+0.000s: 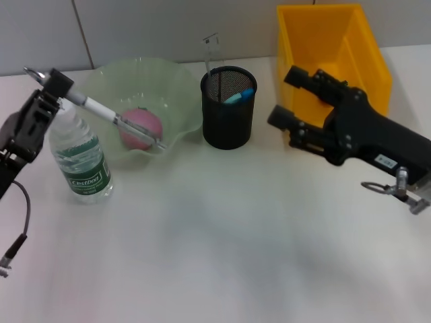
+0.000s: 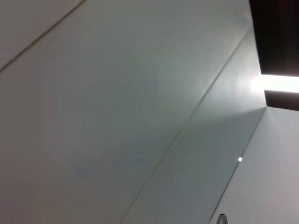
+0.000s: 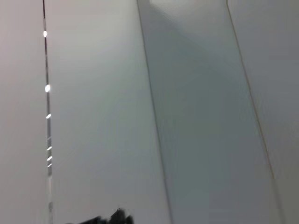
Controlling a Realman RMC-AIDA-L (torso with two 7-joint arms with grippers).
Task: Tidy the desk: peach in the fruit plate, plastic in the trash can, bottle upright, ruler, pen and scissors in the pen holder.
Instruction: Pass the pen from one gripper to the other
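Head view count: one peach (image 1: 141, 126) in one fruit plate (image 1: 175, 84); one bottle (image 1: 81, 158) upright.
Left gripper (image 1: 55, 83): closed on one pen (image 1: 114, 118).
Right gripper (image 1: 288, 96): spread, empty.
Pen holder (image 1: 229, 108): contents partly hidden.

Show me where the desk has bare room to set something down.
The near half of the desk is bare, in front of the bottle, bowl and pen holder. The back row is crowded: the left gripper holds a pen there, and the right gripper fronts the yellow bin.
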